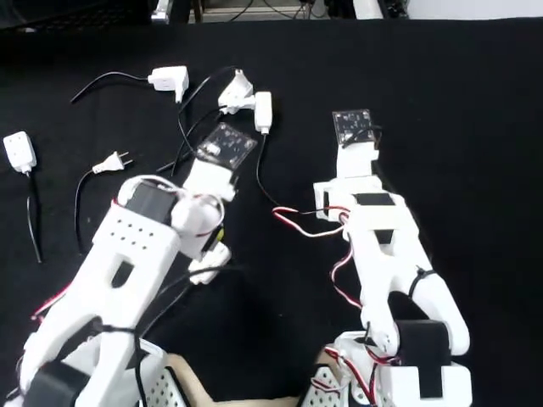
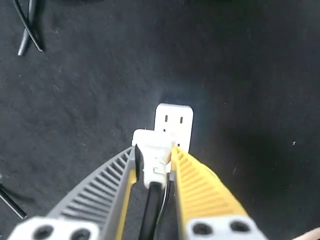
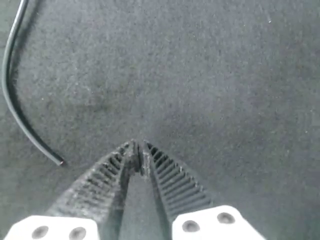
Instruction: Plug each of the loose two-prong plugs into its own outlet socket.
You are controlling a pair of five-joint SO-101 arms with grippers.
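Clamping white plug (image 2: 152,161) at socket (image 2: 174,120): left gripper (image 2: 153,150) | right gripper (image 3: 136,150) together | cable (image 3: 17,117) nearby

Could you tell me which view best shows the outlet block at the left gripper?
The left wrist view: the white rectangular outlet block, slots plain, lies beyond the white plug in the left gripper. In the high view the left arm largely covers it; the right wrist view faces black cloth.

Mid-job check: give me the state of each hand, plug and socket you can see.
left hand: shut on the white plug.
white plug: held, nose at the socket block; seated or not, cannot tell.
socket block: flat on the cloth, one slot pair uncovered.
right hand: shut, empty, above the cloth.
loose plug: lying unplugged on the cloth.
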